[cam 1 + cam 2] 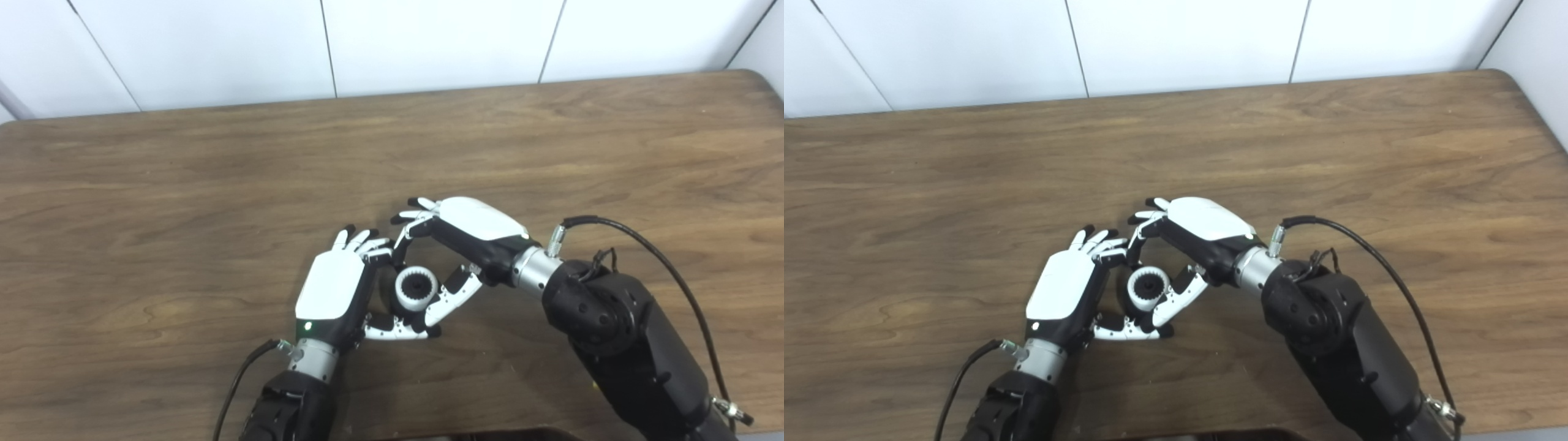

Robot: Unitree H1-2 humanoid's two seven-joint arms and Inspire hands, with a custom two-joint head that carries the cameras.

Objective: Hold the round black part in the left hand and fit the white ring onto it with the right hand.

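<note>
White shell nearest, the left robot hand (pixel 334 288) cups the round black part (pixel 418 286) low over the counter (pixel 153 202), fingers curled to steady it. The white ring (pixel 416 289) already encircles it. Beyond, the right robot hand (pixel 456 245) pinches the ring, apparently pressing it home.

So the ring (pixel 416 289) sits near the middle of the bench (pixel 184 184), toward the near edge. Left hand (pixel 334 288) is right beside it on the left, right hand (pixel 471 229) just behind and right, fingers (pixel 450 297) curling round it.
</note>
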